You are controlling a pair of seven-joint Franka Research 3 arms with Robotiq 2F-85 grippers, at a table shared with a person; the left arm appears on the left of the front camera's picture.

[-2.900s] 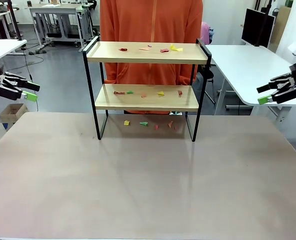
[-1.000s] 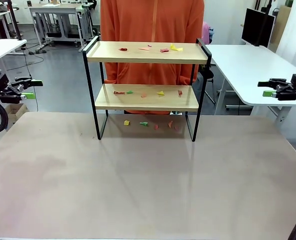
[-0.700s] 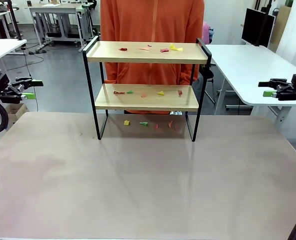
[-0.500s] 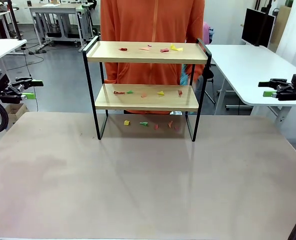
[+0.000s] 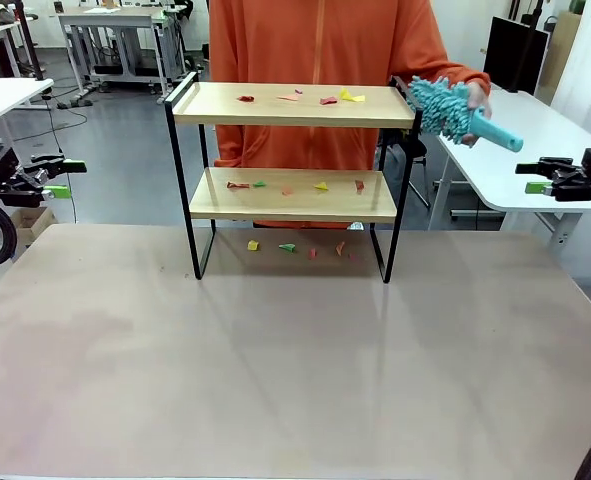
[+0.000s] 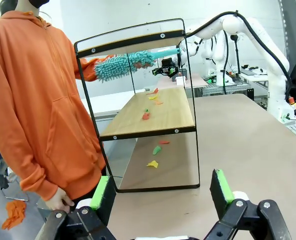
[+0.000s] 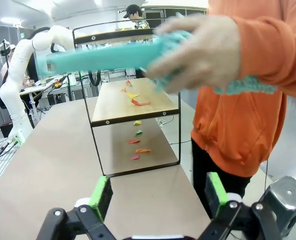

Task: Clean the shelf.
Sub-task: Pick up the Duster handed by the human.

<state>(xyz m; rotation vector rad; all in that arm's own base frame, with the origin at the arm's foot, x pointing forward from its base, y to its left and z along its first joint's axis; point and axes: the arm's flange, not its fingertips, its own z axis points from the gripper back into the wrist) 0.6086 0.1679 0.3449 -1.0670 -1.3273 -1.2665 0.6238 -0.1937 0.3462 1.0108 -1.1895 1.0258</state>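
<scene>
Gaping by opposite table (image 5: pixel 95 350) edges — left end effector (image 5: pixel 65 177), right end effector (image 5: pixel 528 177), shelf (image 5: pixel 295 118) midway

Plain bright orange hoodie (image 5: pixel 315 40) top centre. The shelf (image 5: pixel 215 105): pale wood boards, thin black frame, dotted with red, yellow, green and orange scraps (image 5: pixel 321 100). Upper right, a teal duster (image 5: pixel 445 105), handle teal too. Below, the desk (image 5: pixel 295 380), flat greyish beige. At the edges, left claw (image 5: pixel 65 176) and right claw (image 5: pixel 528 177): black, green pads.

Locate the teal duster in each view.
Front view: upper right, teal duster in the person's hand, beside the top right corner of the shelf.
Left wrist view: upper centre, seen through the shelf's frame.
Right wrist view: blurred across the top.
Shared landmark: the shelf.
</scene>
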